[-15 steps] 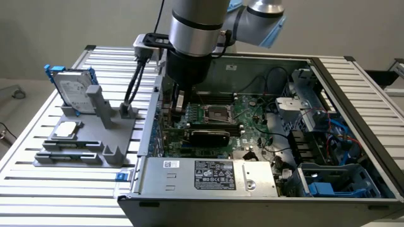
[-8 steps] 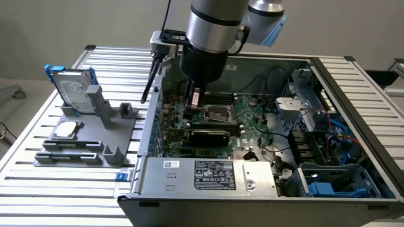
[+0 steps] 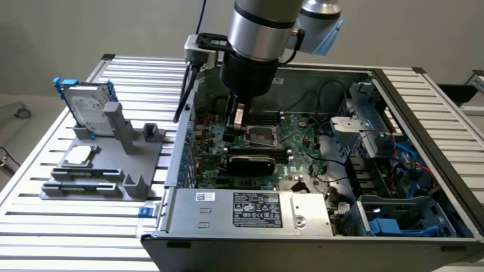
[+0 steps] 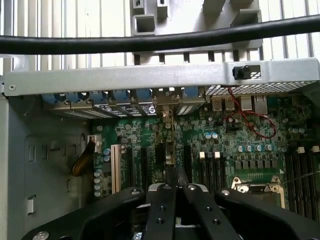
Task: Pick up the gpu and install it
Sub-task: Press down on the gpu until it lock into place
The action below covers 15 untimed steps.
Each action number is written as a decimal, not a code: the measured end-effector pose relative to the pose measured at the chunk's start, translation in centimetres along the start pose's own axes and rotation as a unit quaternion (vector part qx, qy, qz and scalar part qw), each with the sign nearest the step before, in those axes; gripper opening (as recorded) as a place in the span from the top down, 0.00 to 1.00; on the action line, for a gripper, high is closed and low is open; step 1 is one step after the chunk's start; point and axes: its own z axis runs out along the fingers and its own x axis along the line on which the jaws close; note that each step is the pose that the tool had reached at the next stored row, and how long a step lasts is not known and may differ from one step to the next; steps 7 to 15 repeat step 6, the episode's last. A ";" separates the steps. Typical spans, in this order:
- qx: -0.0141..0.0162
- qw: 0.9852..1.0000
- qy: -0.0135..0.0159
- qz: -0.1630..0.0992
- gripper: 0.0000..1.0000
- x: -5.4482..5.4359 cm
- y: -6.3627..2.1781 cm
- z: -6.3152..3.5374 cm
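You have the gpu (image 3: pixel 251 164), a small green circuit-board card with a black rounded cooler shroud on one face, standing on edge in a slot of the green motherboard (image 3: pixel 306 141) inside the open grey metal computer case (image 3: pixel 454 187), which lies on the slatted aluminium surface (image 3: pixel 45 238). In the wrist view the gpu (image 4: pixel 170 150) shows as a thin edge running from the fingertips towards the rear panel of the case, where its silver end bracket sits. The black gripper (image 3: pixel 234 131) hangs just above the card with its fingers together. The exterior view seems to show a gap between the fingertips and the shroud, so you cannot count this as a hold on the card, and contact is hard to judge. Treat the card as light and stiff but fragile: the board is thin, its small parts can shear off, and the plastic shroud may be slick. Judging from this, the bare top edge of the board or the metal bracket is the safer place to grip or press, squarely and never at a tilt.
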 end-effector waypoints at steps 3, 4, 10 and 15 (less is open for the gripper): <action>0.000 1.000 0.000 0.000 0.89 0.0 0.00 0.00; 0.000 1.000 0.000 0.000 0.89 0.0 0.00 0.00; 0.000 1.000 0.000 0.000 0.89 0.0 0.00 0.00; 0.000 1.000 0.000 0.000 0.89 0.0 0.00 0.00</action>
